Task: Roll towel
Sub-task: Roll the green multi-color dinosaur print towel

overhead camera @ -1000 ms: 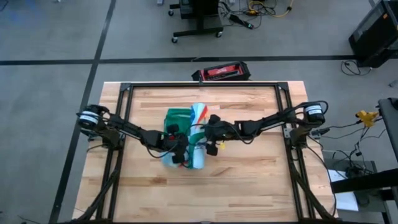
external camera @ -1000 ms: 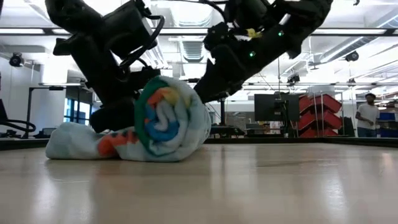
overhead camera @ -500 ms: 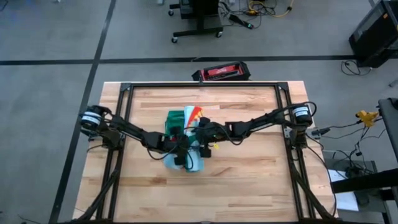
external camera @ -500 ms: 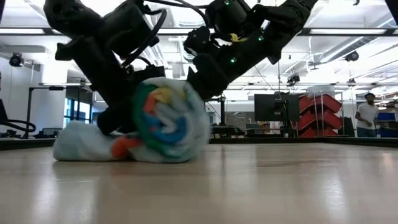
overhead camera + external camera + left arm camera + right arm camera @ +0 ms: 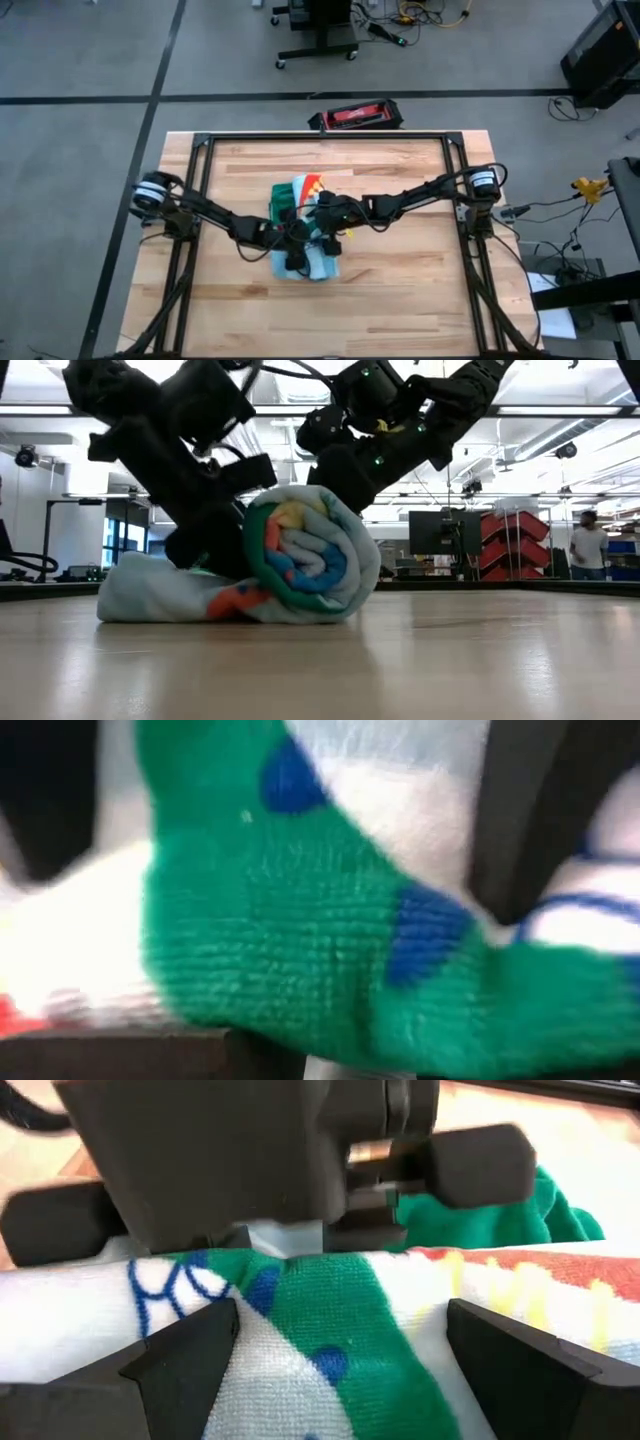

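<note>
I'm standing in a robotics lab or workshop. A butcher-block table (image 5: 400, 290) in a black metal frame is sitting on a grey floor crossed with dark tape lines. Cables (image 5: 430, 15) are trailing near equipment stands, red bins (image 5: 513, 540) and a monitor (image 5: 442, 532) are lining the back, and a person (image 5: 586, 545) is standing under strip lights.

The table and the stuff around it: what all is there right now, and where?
towel: one, pale blue with green edge and coloured dinosaurs, mostly rolled, mid-table, loose end lying flat
table: one, light wood, black frame
case: one, black and red, on the floor by the far edge
person: one, far back in the room
left gripper: one, dark, pressed into the roll
right gripper: one, dark, jaws spread wide over the roll
</note>
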Tool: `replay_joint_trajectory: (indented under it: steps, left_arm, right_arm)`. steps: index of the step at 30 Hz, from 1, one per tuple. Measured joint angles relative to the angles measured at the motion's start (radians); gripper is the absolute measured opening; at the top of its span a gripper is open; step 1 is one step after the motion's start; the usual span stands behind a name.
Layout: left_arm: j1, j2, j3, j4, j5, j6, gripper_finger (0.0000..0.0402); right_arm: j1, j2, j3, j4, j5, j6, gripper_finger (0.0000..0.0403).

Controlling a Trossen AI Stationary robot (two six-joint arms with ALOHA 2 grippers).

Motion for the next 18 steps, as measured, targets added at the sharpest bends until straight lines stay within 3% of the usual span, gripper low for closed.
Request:
replay_joint_trajectory:
  steps: [4,8,12,18]
  left_arm:
    - [-0.005,-0.093,0.017,-0.155,-0.002,-0.019,0.0117]
    - [-0.015,-0.176,0.021,-0.212,-0.084,-0.021,0.0117]
    - [-0.016,-0.212,0.009,-0.106,-0.132,0.028,0.0117]
    - [-0.015,-0.172,-0.060,0.108,-0.123,0.083,0.0117]
  right_arm:
    - [0.000,0.000,-0.004,0.000,0.001,0.000,0.0348]
    - [-0.002,0.000,-0.006,-0.005,0.004,-0.001,0.0348]
    - [-0.004,0.000,-0.006,-0.006,0.006,-0.001,0.0348]
    - [-0.004,-0.002,-0.007,-0.005,0.009,0.000,0.0348]
